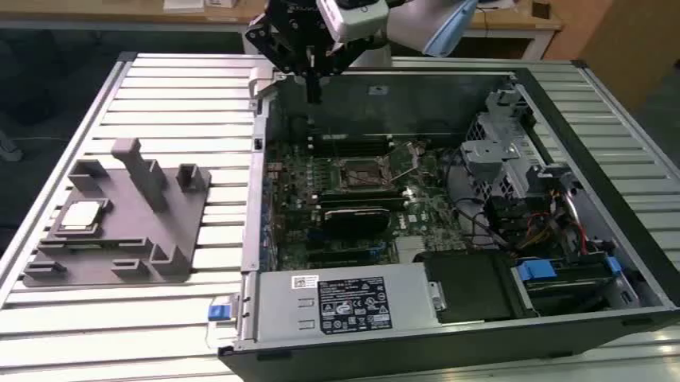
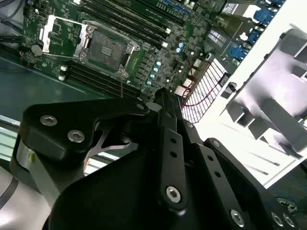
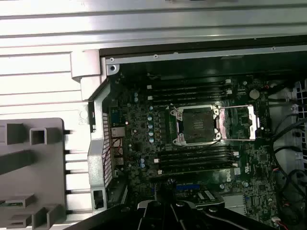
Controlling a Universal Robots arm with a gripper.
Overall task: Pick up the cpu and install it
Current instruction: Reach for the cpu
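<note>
- Table (image 1: 159, 87): slatted metal, near edge closest to me, carries everything.
- Case (image 1: 425, 354): black PC tower lying on its side with the side panel off, on the exterior view's right part of the table.
- Board (image 1: 308, 191): green, flat on the case floor; also seen in the first wrist view (image 3: 139, 139).
- PSU (image 1: 340, 306): grey labelled box at the near end of the case.
- Tray (image 1: 175, 239): grey plastic fixture with upright blocks, on the table beside the case, on the exterior view's left; one corner seen in the first wrist view (image 3: 29, 158).
- Gripper (image 1: 314, 97): hangs pointing down over the far end of the case, above the board, touching nothing. Its fingers are pressed together with nothing between them; the second wrist view (image 2: 160, 95) shows them meeting at one tip.
- Socket (image 1: 359, 171): silver-framed, mid-board, between rows of memory slots. It is open, with the load plate swung aside in both wrist views (image 3: 196, 125) (image 2: 106, 48).
- Cpu (image 1: 83, 216): shiny silver square lying flat in a tray pocket, not yet picked up, well apart from gripper and socket.
</note>
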